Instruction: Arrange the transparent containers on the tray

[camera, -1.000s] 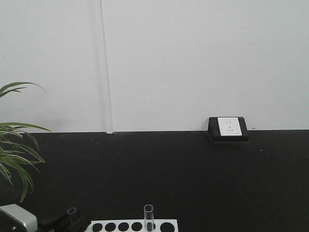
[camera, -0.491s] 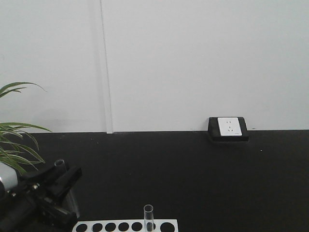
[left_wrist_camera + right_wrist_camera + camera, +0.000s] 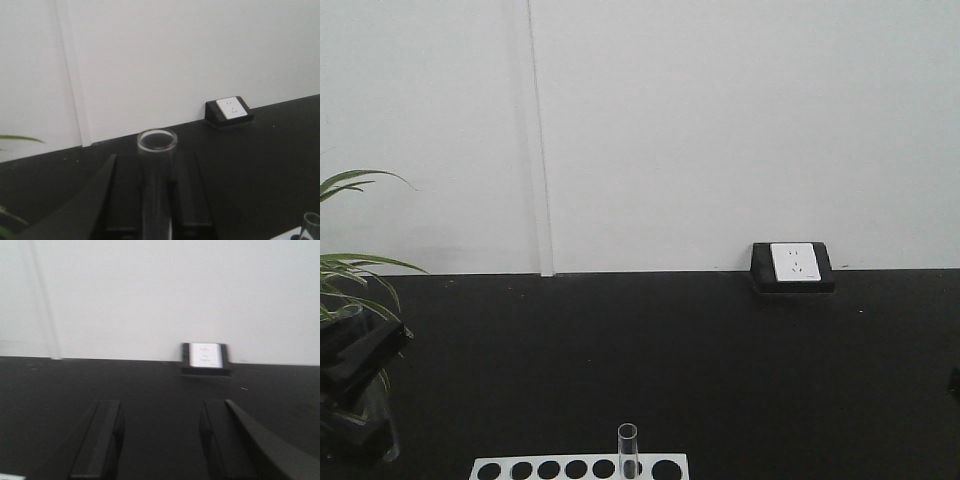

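A clear test tube (image 3: 157, 180) stands upright between the black fingers of my left gripper (image 3: 156, 167), which is shut on it; its round rim faces the camera. In the front view that gripper (image 3: 355, 365) hangs at the far left edge, with glass showing below it. A second test tube (image 3: 628, 450) stands in a hole of the white rack (image 3: 560, 468) at the bottom; its rim (image 3: 311, 223) also shows in the left wrist view. My right gripper (image 3: 160, 435) is open above the black surface with nothing between its fingers. The tray is out of view.
A black-framed white wall socket (image 3: 793, 265) sits at the back where the black surface meets the white wall. Green plant leaves (image 3: 350, 270) reach in from the left, just above the left gripper.
The left gripper has risen from beside the rack and swung left to the frame edge, carrying its tube. The tube in the rack has not moved.
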Robot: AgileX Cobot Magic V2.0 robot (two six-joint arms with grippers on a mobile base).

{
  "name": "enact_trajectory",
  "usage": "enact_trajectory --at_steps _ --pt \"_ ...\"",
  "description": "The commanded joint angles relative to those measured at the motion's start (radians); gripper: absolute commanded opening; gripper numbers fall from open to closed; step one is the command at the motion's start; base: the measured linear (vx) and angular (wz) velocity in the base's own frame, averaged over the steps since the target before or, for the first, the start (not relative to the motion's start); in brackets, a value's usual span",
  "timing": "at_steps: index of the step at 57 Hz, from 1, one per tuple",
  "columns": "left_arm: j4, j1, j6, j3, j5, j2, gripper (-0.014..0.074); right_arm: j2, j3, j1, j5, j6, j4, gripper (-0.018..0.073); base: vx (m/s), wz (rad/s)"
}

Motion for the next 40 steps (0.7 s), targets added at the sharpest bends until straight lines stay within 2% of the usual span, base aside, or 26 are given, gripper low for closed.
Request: enact_trajectory --at_steps 1,9,18,26,30,40 --pt "-0.020 -0.006 -0.004 -0.036 0.011 -0.057 0.0111 0.047 0.012 0.109 -0.180 -0.005 -0.009 0.0426 0.00 0.00" --pt "-0.020 -0.006 -0.004 -0.034 0.031 -0.090 0.0111 0.182 0.022 0.295 -0.211 -0.014 -0.015 0.0426 0.00 0.00" --pt "-0.020 -0.006 -0.004 -0.034 0.029 -0.092 0.0111 0.383 0.022 0.422 -0.356 -0.009 -0.028 0.0426 0.00 0.00" --pt "-0.020 -0.006 -0.004 -0.034 0.028 -0.092 0.0111 0.546 0.021 0.482 -0.547 -0.008 -0.028 0.0426 0.00 0.00" --pt "-0.020 -0.006 -0.004 -0.034 0.028 -0.092 0.0111 0.618 0.017 0.483 -0.630 0.014 -0.029 0.0426 0.00 0.00" --pt "-0.020 -0.006 -0.006 -0.034 0.027 -0.092 0.0114 0.758 -0.043 0.483 -0.703 0.063 -0.047 0.0426 0.00 0.00"
